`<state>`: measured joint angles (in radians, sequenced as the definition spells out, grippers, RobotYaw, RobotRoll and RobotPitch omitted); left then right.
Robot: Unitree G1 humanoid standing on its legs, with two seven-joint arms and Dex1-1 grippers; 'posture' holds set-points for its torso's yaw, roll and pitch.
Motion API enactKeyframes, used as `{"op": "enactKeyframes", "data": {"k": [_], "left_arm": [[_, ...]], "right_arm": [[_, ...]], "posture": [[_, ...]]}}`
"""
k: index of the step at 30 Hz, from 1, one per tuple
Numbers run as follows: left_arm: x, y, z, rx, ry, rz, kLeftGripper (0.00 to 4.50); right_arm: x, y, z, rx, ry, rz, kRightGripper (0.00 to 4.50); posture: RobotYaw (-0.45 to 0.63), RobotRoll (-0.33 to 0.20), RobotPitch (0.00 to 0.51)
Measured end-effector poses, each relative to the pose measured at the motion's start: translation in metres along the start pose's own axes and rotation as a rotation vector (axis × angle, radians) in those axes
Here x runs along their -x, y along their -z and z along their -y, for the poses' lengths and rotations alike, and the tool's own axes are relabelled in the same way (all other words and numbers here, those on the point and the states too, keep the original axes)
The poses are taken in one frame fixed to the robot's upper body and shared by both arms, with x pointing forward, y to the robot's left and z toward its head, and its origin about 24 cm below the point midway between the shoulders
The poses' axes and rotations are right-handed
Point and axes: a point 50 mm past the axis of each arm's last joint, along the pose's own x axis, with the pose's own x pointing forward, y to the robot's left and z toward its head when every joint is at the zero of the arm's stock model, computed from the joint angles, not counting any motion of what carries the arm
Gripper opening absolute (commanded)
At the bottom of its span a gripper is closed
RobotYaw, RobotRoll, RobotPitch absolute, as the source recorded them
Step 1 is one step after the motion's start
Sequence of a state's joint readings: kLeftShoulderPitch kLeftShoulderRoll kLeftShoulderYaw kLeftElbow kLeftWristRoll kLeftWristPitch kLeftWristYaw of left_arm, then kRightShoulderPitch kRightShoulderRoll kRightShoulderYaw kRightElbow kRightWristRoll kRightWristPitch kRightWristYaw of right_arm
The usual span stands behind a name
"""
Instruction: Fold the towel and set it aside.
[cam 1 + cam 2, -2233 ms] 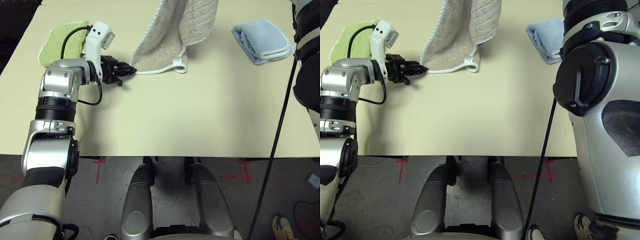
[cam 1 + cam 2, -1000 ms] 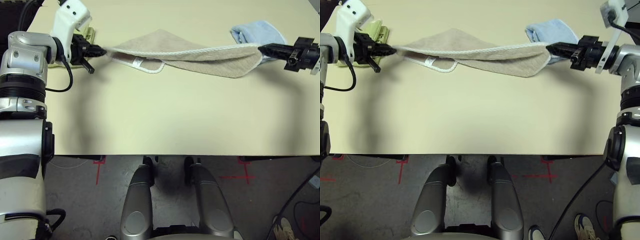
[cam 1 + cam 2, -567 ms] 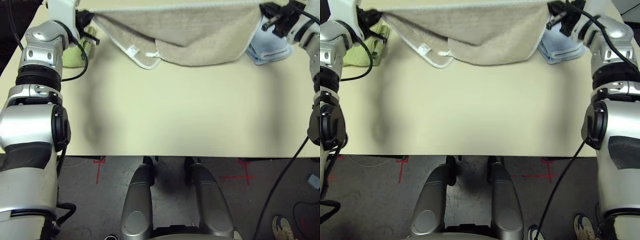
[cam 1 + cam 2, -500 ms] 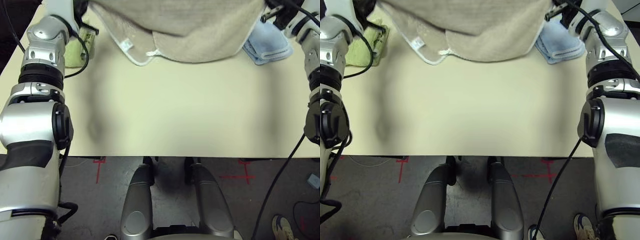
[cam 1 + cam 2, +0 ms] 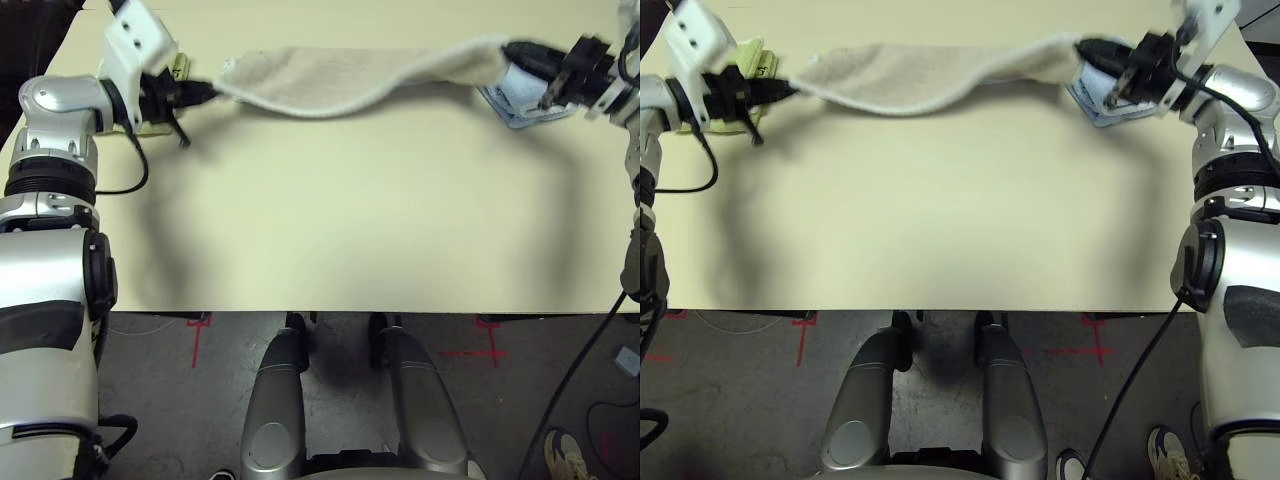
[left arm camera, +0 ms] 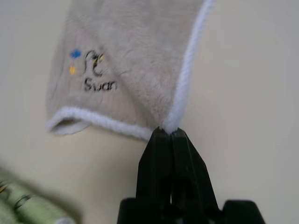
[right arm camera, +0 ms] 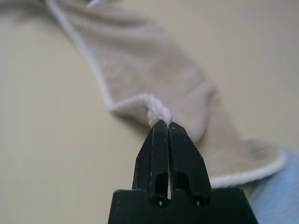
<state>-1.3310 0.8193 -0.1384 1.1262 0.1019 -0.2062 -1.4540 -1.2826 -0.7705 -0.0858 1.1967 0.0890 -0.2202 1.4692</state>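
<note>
Open table across the whole near and middle stretch. Far strip spanned by the stretched towel. Green towel at far left, blue towel at far right.

Cream table; green towel left; blue towel right.

The towel stretches across the upper part of the frame, above the far side of the tabletop, sagging in the middle. Its left end is pinched in the left gripper at upper left, its right end in the right gripper at upper right. Behind the left gripper, at the upper left edge, lies a folded towel. Under the right gripper, at upper right, lies another folded towel.
</note>
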Motion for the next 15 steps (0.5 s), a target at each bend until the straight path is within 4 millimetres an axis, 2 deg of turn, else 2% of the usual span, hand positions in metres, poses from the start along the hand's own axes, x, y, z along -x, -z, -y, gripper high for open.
{"op": "enactKeyframes", "data": {"k": [6, 12, 15], "left_arm": [[0.011, -0.006, -0.001, 0.050, 0.115, -0.116, 0.02], [0.023, 0.005, 0.002, 0.078, 0.171, -0.313, 0.02], [0.023, 0.006, 0.003, 0.077, 0.195, -0.346, 0.02]], "right_arm": [[0.009, 0.008, -0.005, -0.024, -0.142, -0.223, 0.00], [0.025, 0.008, -0.003, -0.035, -0.181, -0.412, 0.00], [0.023, 0.012, -0.006, -0.038, -0.220, -0.483, 0.00]], "posture": [[0.03, 0.000, 0.314], [0.03, 0.000, 0.315], [0.03, 0.000, 0.320]]}}
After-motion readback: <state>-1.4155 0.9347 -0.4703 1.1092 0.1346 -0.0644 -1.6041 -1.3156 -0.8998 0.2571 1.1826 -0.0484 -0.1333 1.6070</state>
